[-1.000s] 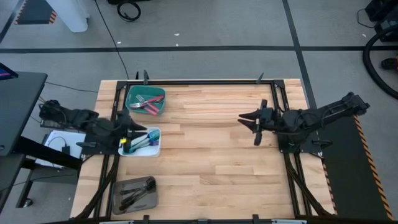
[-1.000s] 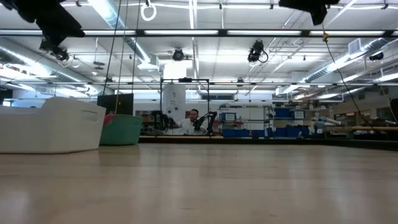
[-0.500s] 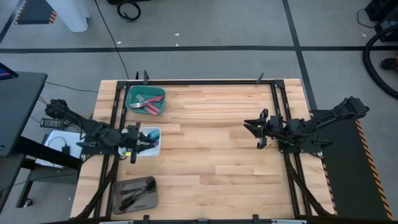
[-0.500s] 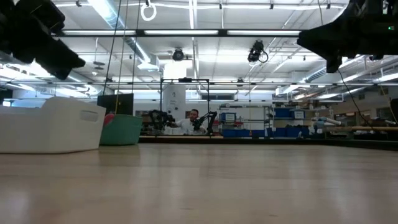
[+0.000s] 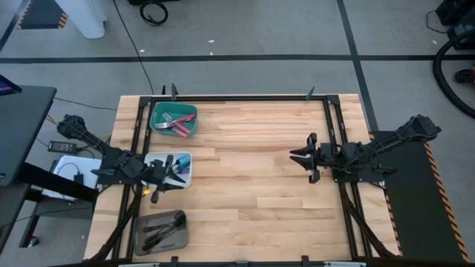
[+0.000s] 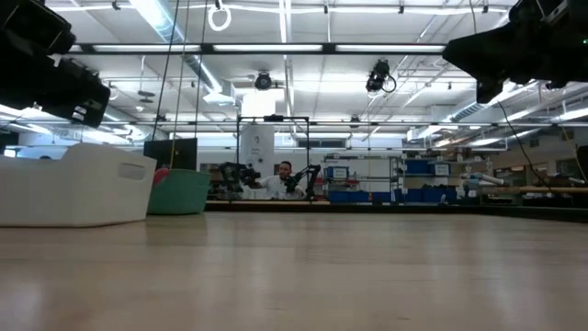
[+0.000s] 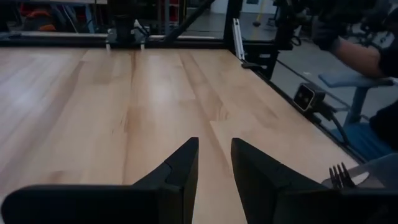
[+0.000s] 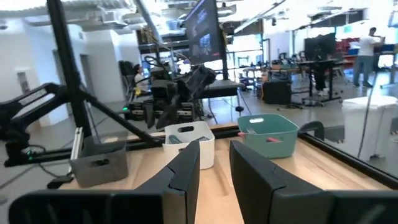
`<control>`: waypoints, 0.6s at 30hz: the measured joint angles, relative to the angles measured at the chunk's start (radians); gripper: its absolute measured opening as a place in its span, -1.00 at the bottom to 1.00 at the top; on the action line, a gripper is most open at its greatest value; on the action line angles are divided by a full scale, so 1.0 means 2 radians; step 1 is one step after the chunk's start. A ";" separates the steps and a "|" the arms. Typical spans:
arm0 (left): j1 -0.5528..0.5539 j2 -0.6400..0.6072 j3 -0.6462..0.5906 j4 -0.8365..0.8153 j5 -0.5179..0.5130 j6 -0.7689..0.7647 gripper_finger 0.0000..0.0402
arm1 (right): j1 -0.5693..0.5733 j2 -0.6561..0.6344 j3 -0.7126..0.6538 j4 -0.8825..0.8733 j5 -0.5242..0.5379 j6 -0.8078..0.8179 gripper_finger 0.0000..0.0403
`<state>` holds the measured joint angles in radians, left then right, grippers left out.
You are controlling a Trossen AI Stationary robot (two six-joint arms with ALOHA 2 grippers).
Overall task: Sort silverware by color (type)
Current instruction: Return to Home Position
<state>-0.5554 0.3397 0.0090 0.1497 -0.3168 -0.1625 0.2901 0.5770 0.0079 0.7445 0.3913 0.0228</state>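
High view: the silverware lies sorted in three trays along the table's [image 5: 260,185] left edge. Red-handled forks [image 5: 175,126] are in the teal tray [image 5: 156,122] at the far left corner, blue forks [image 5: 178,165] in the white tray [image 5: 188,172] midway, and dark utensils [image 5: 165,226] in the grey tray [image 5: 145,241] near the front corner. The left gripper [image 5: 162,180] hangs over the white tray, covering part of it. The right gripper [image 5: 303,156] hovers over the table's right half. Wrist views: each pair of fingers is narrowly parted and holds nothing. Low view: the white tray's wall hides its contents, and a person [image 6: 286,172] sits far behind. Left wrist view: of one dark fork [image 7: 340,175], only the tines show.
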 joint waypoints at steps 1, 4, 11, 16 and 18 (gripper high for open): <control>0.000 0.000 0.000 0.000 0.000 0.007 -0.48 | 0.000 0.000 0.000 -0.004 -0.003 -0.002 -0.52; 0.000 0.000 0.000 -0.002 0.000 0.009 -0.48 | 0.000 0.000 -0.001 -0.007 -0.010 -0.003 -0.52; 0.001 0.000 0.000 -0.029 0.000 0.011 -0.48 | 0.001 0.000 -0.001 -0.050 -0.010 -0.007 -0.52; 0.001 0.000 -0.001 -0.032 0.000 -0.017 -0.48 | 0.001 0.000 -0.001 -0.063 -0.010 -0.008 -0.52; 0.001 0.000 0.000 -0.028 0.000 -0.017 -0.48 | 0.001 0.000 -0.001 -0.063 -0.010 -0.008 -0.52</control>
<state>-0.5529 0.3397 0.0090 0.0944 -0.3164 -0.1963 0.2913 0.5776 0.0067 0.6182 0.3717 0.0063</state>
